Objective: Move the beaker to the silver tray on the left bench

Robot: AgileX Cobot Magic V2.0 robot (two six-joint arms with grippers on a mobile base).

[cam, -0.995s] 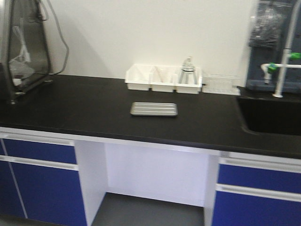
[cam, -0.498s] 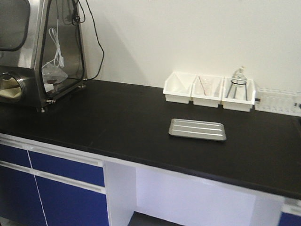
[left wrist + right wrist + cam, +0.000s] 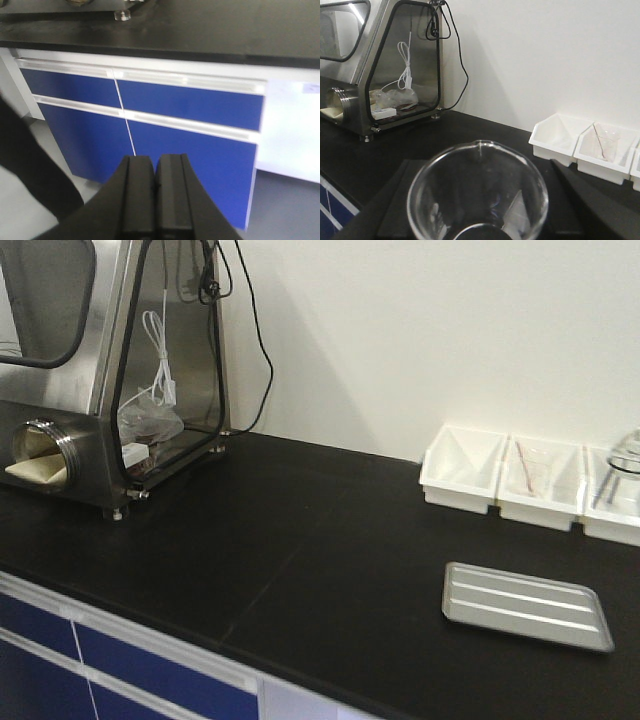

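The beaker (image 3: 436, 200), a clear glass cylinder with a small pouring lip, fills the bottom of the right wrist view, seen from its open mouth. My right gripper (image 3: 479, 167) is shut on it, one black finger (image 3: 390, 205) on each side. It hangs above the black bench (image 3: 250, 570). The silver tray (image 3: 527, 605), ribbed and holding nothing, lies flat at the right in the front view; the right wrist view shows part of it through the beaker's glass. My left gripper (image 3: 156, 162) is shut with nothing in it, low in front of the blue drawers (image 3: 190, 105).
A steel glove box (image 3: 100, 370) with a black cable stands at the bench's back left. Three white bins (image 3: 460, 470) line the wall at the right; the middle one (image 3: 540, 480) holds a pink-red rod, the rightmost a glass flask (image 3: 628, 455).
The front view has swung to the left along the bench. The tray and bins have slid to the right of the picture, the sink has left it, and the glove box looks larger.
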